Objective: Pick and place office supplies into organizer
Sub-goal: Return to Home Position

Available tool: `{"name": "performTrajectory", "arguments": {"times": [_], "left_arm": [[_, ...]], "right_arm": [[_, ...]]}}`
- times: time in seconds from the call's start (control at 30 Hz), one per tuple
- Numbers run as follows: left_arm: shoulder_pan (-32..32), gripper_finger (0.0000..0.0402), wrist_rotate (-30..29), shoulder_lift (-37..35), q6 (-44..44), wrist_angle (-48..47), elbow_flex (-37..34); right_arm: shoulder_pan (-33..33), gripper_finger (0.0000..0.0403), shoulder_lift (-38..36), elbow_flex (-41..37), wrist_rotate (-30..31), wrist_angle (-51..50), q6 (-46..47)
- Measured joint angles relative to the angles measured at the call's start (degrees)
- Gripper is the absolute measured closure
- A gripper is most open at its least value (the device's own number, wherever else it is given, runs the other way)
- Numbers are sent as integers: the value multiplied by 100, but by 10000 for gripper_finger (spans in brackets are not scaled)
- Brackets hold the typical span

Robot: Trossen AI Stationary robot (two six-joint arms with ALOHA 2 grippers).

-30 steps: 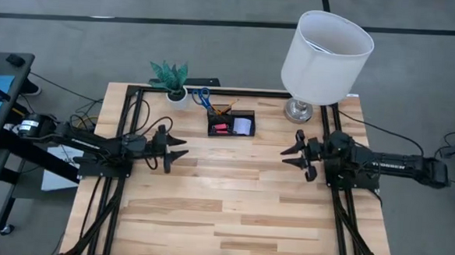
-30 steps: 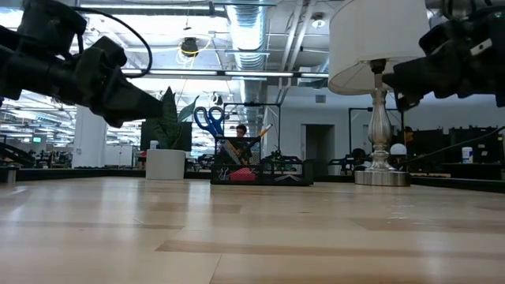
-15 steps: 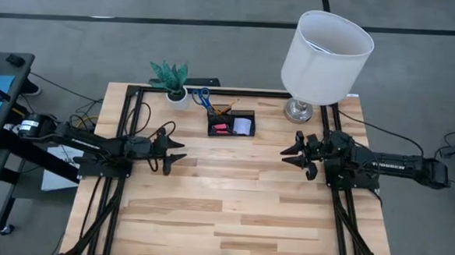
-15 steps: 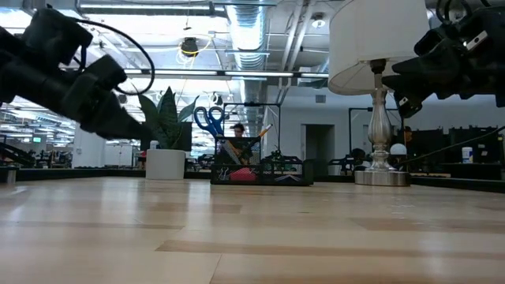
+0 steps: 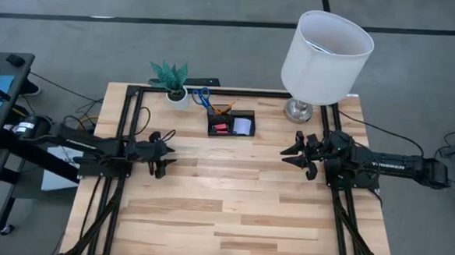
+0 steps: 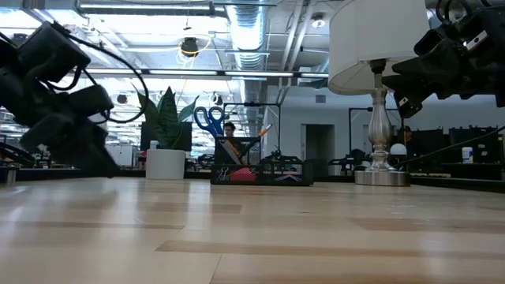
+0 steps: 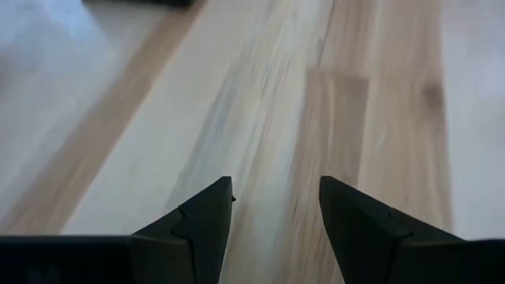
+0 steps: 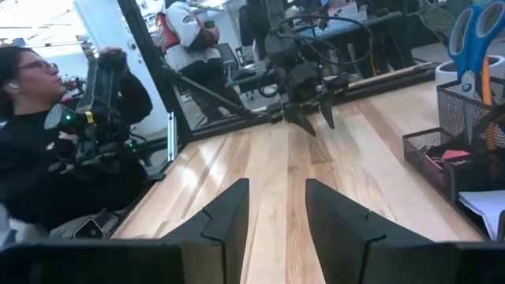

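The black organizer (image 5: 231,122) stands near the table's far edge. Blue-handled scissors (image 5: 200,96) and orange pens stick up from its cup section. Pink-red pieces (image 5: 220,128) and the pale note pad (image 5: 243,126) lie in its tray. In the low view the organizer (image 6: 260,164) shows far back, with the scissors (image 6: 209,121) above it. My left gripper (image 5: 166,156) is open, low over bare wood at the table's left, and holds nothing (image 7: 274,205). My right gripper (image 5: 292,153) is open and empty, raised at the table's right, pointing left (image 8: 278,203).
A white pot with a green plant (image 5: 172,81) stands left of the organizer. A white-shaded lamp (image 5: 325,47) stands at the far right corner. Bare wood spreads over the table's middle and near half (image 5: 231,206). A person holding handles (image 8: 47,134) shows beyond the table's left side.
My left gripper has drawn back toward the table's left edge and sunk down toward the tabletop, tipping its fingers downward. My right gripper has kept still. Nothing in the organizer has moved.
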Motion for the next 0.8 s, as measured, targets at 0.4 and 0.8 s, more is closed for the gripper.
{"name": "performTrajectory", "arguments": {"times": [0.4, 0.8], "left_arm": [[0, 218, 76, -2486, 65, -422, 48], [-4, 218, 66, -3632, 113, -432, 59]], "right_arm": [[0, 285, 0, -2, 0, -88, 6], [0, 285, 0, -2, -2, -93, 4]]}}
